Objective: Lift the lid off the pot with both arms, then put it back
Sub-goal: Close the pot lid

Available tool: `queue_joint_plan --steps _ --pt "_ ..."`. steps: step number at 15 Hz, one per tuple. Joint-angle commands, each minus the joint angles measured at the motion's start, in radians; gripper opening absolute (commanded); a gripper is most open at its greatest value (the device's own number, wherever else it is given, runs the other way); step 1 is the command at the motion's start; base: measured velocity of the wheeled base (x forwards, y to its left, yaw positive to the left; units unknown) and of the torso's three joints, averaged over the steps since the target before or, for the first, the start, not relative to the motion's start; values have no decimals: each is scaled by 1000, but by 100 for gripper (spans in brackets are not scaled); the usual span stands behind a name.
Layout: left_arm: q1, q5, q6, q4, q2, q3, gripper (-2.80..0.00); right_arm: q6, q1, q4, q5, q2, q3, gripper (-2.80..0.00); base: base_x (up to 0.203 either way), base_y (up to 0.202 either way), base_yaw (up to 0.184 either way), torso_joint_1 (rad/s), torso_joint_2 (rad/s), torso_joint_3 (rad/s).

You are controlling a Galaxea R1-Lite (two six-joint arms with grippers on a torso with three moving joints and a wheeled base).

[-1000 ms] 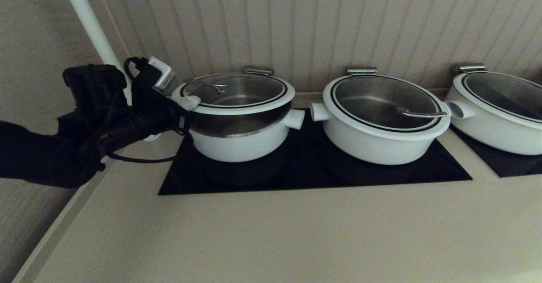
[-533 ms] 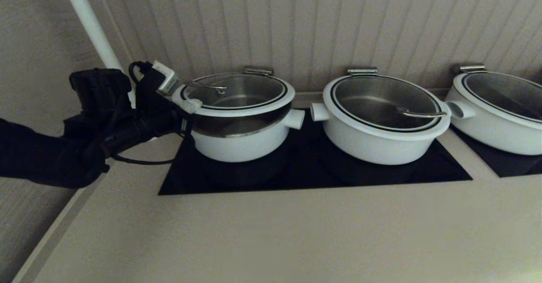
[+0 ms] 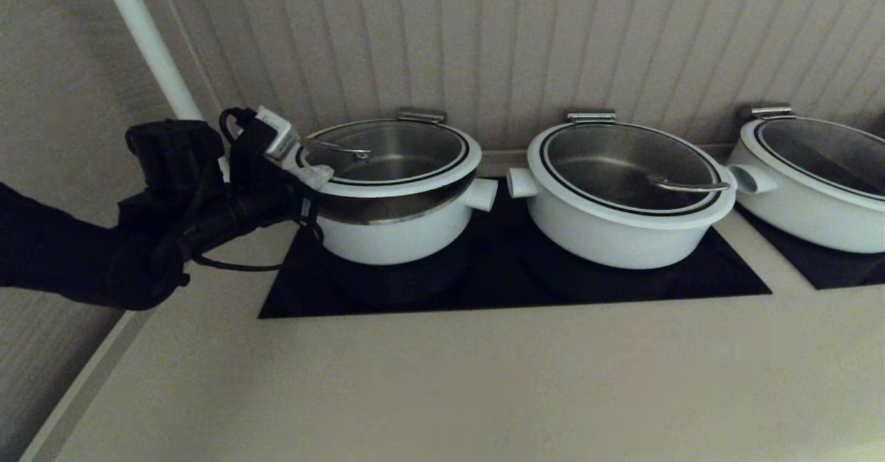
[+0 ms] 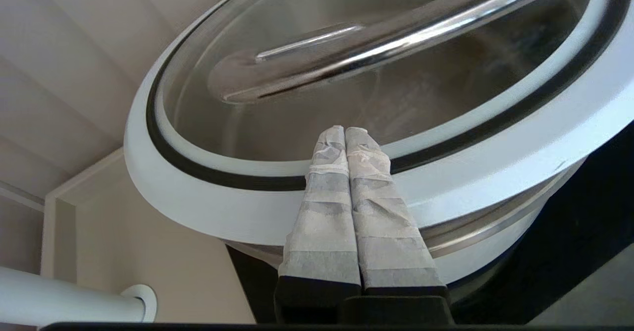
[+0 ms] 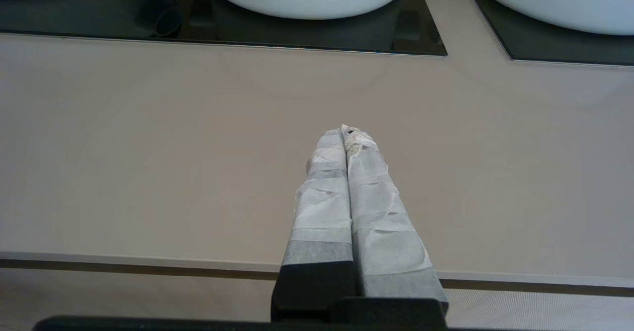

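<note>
From my station I see the beige counter [image 3: 442, 379] carrying a black cooktop [image 3: 511, 289] with the pot [image 3: 394, 230] at its left end, its lid [image 3: 390, 151] raised on the left side so a dark gap shows above the steel band. Compared with a second ago, the left arm [image 3: 104, 254] has slid toward the pot and the lid sits lower, closer to its seat. The left gripper [image 4: 345, 132] has its taped fingers [image 4: 322, 212] pressed together, lying over the lid's white rim. The right gripper [image 5: 345, 132], pinched closed on nothing, hovers over bare counter near the front edge. Two wider pots [image 3: 622, 199] stand to the right, and a white pipe [image 3: 145, 40] rises behind the left arm. I can read no writing anywhere.
</note>
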Motion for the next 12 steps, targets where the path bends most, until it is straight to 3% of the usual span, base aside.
queue_joint_plan --steps 1,7,12 --pt "0 -1 2 -5 13 0 -280 -1 0 0 1 0 0 -280 0 0 0 0 0 0" --pt "0 0 2 -93 36 57 -280 -1 0 0 1 0 0 -280 0 0 0 0 0 0" --pt "0 0 2 -94 48 57 -280 -1 0 0 1 0 0 -280 0 0 0 0 0 0"
